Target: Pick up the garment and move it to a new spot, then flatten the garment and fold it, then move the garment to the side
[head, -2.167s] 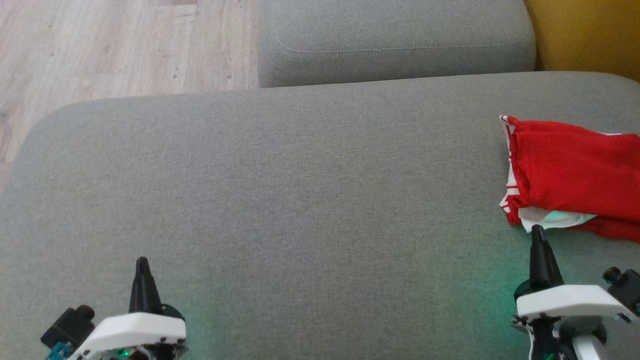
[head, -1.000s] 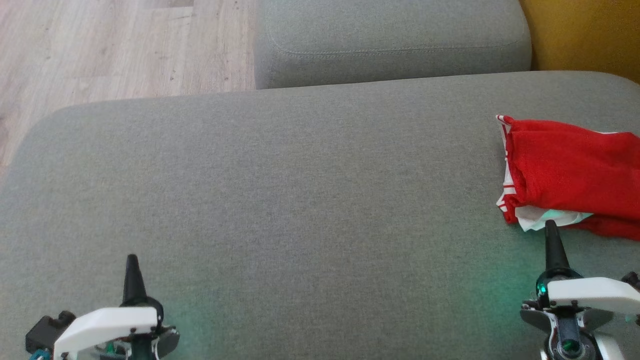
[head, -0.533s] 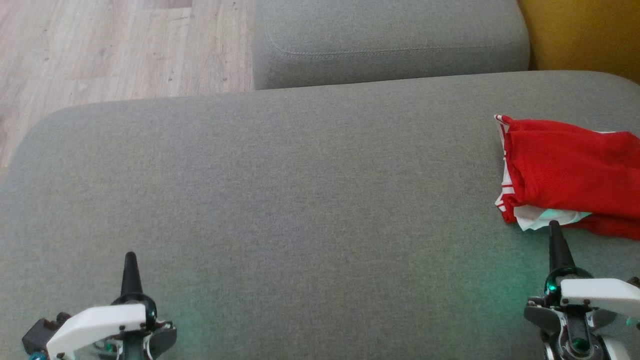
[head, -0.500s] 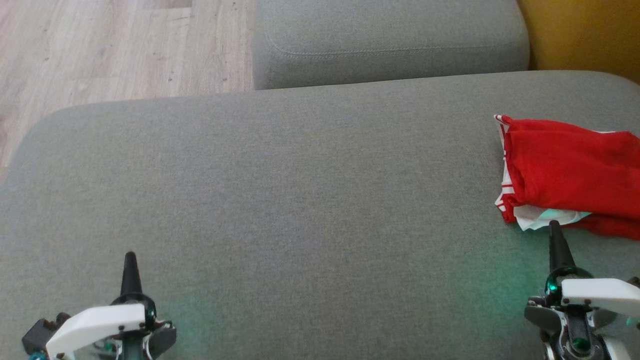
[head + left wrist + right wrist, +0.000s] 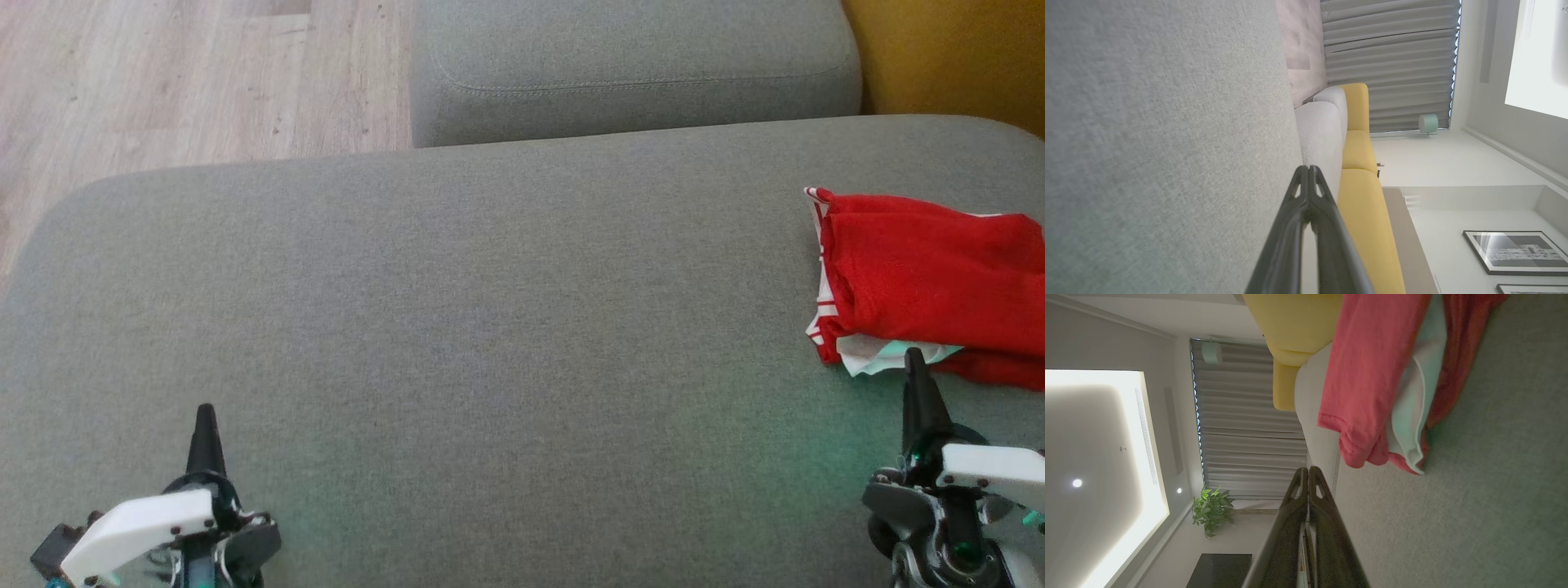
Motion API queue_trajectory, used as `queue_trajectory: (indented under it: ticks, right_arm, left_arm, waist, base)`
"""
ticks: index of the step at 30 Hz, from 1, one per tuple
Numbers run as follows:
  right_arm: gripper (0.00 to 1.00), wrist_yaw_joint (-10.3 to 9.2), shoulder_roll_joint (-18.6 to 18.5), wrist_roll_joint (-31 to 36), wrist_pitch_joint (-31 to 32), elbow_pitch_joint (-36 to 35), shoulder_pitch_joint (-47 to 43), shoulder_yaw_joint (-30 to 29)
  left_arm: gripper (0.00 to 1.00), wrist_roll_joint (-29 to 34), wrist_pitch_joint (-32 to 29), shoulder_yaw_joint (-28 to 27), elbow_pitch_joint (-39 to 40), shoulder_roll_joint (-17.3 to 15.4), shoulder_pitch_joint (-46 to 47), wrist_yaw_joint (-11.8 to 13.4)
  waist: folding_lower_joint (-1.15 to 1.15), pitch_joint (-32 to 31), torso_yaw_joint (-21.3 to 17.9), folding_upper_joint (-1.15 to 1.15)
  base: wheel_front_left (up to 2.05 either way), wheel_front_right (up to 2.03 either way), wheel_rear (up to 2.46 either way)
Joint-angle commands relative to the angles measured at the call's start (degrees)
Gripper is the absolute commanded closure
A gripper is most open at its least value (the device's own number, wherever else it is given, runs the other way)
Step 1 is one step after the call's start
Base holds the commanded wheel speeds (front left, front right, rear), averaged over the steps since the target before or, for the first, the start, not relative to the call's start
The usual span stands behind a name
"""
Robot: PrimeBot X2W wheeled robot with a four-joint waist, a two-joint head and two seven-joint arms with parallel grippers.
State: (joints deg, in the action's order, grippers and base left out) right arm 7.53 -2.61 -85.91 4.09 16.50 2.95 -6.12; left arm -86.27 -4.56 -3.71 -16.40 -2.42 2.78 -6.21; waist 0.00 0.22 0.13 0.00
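Item: garment, red knit, folded into a loose bundle; white band with red stripes along its left edge; pale white layer showing at the near left corner; lay at the right edge of the grey sofa seat, cut off by the head view's right border; long axis ran left to right, striped edge pointing toward the seat's middle; right gripper fingers pressed together, empty, tip just beside the pale corner, contact not clear; left gripper likewise closed and empty, well apart, over bare seat
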Motion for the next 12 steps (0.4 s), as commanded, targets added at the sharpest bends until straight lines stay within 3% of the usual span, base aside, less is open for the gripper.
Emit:
queue_trajectory:
  ticks: [1,12]
  right_arm:
    - [1.00,-0.04,-0.77,-1.94,0.60,-2.24,2.86,0.76]
    - [1.00,-0.04,-0.74,-6.77,1.90,-2.50,3.17,0.22]
  left_arm:
    - [1.00,-1.51,-0.67,-2.08,2.14,-0.43,3.13,-0.76]
    - [1.00,-5.90,-1.91,-2.80,2.33,-0.45,3.42,-1.27]
  waist:
    - [0.00,0.00,-0.02,0.00]
    - [0.00,-0.04,-0.13,0.00]
  base:
    - [0.00,0.00,0.00]
    - [0.00,0.00,0.00]
